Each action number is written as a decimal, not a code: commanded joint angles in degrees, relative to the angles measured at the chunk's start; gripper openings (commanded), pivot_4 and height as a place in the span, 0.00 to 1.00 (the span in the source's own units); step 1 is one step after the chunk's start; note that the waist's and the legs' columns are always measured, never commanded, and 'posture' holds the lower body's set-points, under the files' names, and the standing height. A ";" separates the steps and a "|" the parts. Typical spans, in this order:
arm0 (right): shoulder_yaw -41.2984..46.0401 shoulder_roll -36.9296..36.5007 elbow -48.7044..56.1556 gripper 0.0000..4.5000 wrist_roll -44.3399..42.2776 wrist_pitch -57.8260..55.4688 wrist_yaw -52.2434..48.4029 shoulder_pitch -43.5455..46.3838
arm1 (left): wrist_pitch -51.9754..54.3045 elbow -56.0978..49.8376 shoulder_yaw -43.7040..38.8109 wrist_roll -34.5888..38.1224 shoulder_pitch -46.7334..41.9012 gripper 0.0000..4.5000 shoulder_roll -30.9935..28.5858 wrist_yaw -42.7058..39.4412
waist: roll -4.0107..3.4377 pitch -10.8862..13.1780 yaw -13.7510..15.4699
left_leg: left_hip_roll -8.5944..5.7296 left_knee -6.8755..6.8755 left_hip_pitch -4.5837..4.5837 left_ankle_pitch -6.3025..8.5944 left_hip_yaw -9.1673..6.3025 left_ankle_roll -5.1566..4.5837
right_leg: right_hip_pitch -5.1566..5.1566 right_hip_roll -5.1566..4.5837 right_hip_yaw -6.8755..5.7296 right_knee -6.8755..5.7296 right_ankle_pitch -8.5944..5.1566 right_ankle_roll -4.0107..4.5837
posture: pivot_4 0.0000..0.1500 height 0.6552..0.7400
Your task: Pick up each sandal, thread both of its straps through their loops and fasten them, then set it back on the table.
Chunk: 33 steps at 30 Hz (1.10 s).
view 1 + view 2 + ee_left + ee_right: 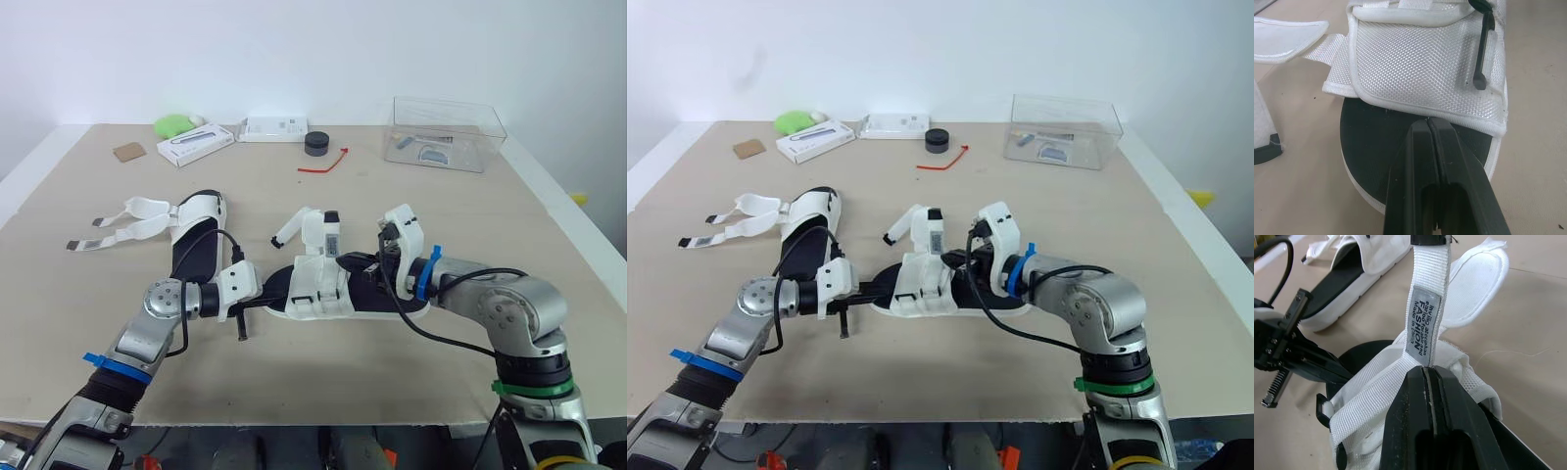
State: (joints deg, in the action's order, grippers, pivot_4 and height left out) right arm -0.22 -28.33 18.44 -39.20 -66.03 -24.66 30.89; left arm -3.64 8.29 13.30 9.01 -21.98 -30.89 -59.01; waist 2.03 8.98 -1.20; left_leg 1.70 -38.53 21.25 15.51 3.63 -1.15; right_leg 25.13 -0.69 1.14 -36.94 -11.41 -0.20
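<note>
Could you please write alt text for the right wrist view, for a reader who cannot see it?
The right hand is shut on a white webbing strap bearing a sewn label, part of the near sandal. Beyond, the left hand reaches that sandal's black sole, and a second sandal lies on the beige table.

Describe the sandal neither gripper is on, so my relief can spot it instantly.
On the beige table, look to the robot's left side. The sandal lies there alone, black footbed showing, its two white straps splayed flat outward; the other sandal sits centre, between the left gripper and right gripper, one strap held up.
</note>
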 commanded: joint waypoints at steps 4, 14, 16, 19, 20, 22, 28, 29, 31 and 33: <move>-1.12 -4.86 2.41 0.49 4.80 8.81 -5.09 2.00 | 2.19 2.20 1.10 -3.14 1.83 0.00 -1.17 0.41 | 0.00 0.00 0.01 | 0.00 0.06 0.04 0.00 0.00 0.00 | 0.02 0.04 -0.01 0.09 -0.03 -0.02 | 1.00 1.00; -3.86 -3.06 -1.27 0.60 9.53 23.51 -13.33 7.18 | 2.07 2.63 1.30 -3.35 1.13 0.00 -0.88 0.29 | -0.01 0.02 0.01 | 0.00 0.10 0.12 0.00 -0.05 0.00 | 0.08 0.07 -0.03 0.12 -0.05 -0.06 | 1.00 1.00; -7.47 -0.41 -3.55 0.48 10.12 24.19 -15.92 9.22 | 2.08 2.65 1.34 -3.32 1.05 0.00 -0.68 0.34 | -0.03 0.01 0.00 | 0.03 0.10 0.10 0.00 -0.03 0.00 | 0.08 0.10 -0.02 0.12 -0.04 -0.06 | 1.00 1.00; -9.42 0.88 -6.80 0.20 11.21 22.98 -17.14 10.73 | 2.15 2.51 1.36 -3.32 1.05 0.00 -0.62 0.41 | -0.02 0.02 0.08 | 0.07 0.10 0.12 0.00 -0.10 0.00 | 0.08 0.12 -0.04 0.12 -0.04 -0.04 | 1.00 1.00; -9.82 0.94 -7.61 0.12 11.33 22.23 -17.50 11.07 | 2.20 2.46 1.35 -3.27 1.04 0.00 -0.61 0.46 | -0.02 0.02 0.11 | 0.06 0.09 0.17 0.00 -0.15 0.00 | 0.09 0.08 -0.04 0.12 -0.04 -0.04 | 1.00 1.00; -10.59 1.17 -8.98 0.00 10.82 19.56 -17.93 11.82 | 2.23 2.36 1.35 -3.28 1.10 0.00 -0.62 0.57 | -0.02 0.02 0.09 | 0.02 0.09 0.21 0.00 -0.12 0.00 | 0.09 0.02 -0.07 0.12 -0.04 -0.04 | 1.00 1.00; -13.91 -0.36 -10.73 0.00 12.92 16.73 -21.01 14.05 | 2.37 2.13 1.24 -3.34 1.32 0.00 -0.72 0.80 | -0.03 0.02 0.06 | -0.03 0.10 0.24 0.01 -0.05 -0.01 | 0.13 -0.27 -0.09 0.17 -0.05 -0.05 | 1.00 1.00; -14.13 -0.50 -10.98 0.00 13.07 16.03 -21.31 14.40 | 2.39 2.15 1.23 -3.34 1.33 0.00 -0.75 0.80 | -0.03 0.02 0.06 | -0.03 0.10 0.24 0.00 -0.09 -0.01 | 0.12 -0.26 -0.10 0.17 -0.06 -0.04 | 1.00 1.00; -14.85 -0.94 -12.11 0.00 13.98 14.54 -21.49 15.34 | 2.43 2.17 1.25 -3.34 1.31 0.00 -0.77 0.81 | -0.03 0.02 0.06 | -0.02 0.10 0.24 0.00 -0.11 -0.01 | 0.12 -0.25 -0.13 0.17 -0.06 -0.04 | 1.00 1.00; -15.94 -1.60 -13.11 0.00 15.39 14.51 -22.13 16.04 | 2.45 2.18 1.26 -3.33 1.29 0.00 -0.77 0.78 | -0.03 0.02 0.06 | -0.02 0.10 0.24 0.00 -0.12 -0.01 | 0.12 -0.25 -0.15 0.17 -0.07 -0.01 | 1.00 1.00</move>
State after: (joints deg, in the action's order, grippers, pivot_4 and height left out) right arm -16.12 -29.27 5.27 -24.77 -51.53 -46.18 45.43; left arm -3.54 7.61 13.52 8.96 -21.97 -30.61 -59.00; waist 2.01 9.00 -1.14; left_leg 1.68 -38.43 21.49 15.51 3.51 -1.16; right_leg 25.24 -0.94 0.97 -36.77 -11.48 -0.21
